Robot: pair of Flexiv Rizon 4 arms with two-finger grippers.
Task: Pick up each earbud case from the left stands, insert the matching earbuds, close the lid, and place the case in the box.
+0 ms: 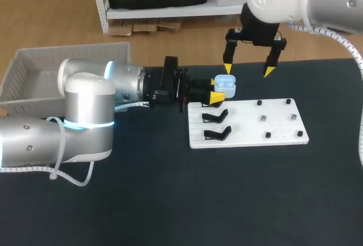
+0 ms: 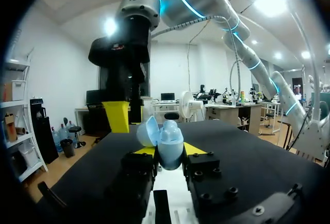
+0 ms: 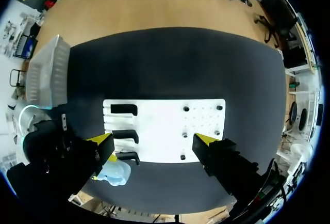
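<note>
**A:** What does the head view show?
**B:** The left gripper (image 1: 218, 92) pinches a light blue earbud case (image 1: 226, 83) (lid open) just beside the white board (image 1: 266, 135). The right gripper (image 1: 248, 70) hangs above, fingers spread.
**A:** Left wrist?
**B:** Both yellow tips squeeze the case (image 2: 169, 140).
**A:** Right wrist?
**B:** Fingers wide apart, the case (image 3: 116, 172) by one.

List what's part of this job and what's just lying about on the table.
Job: earbud case, lid open, in left hand; open right hand above; white board; black stands; box.
Lying about: nothing certain; the board's small pegs are too small to judge.
</note>
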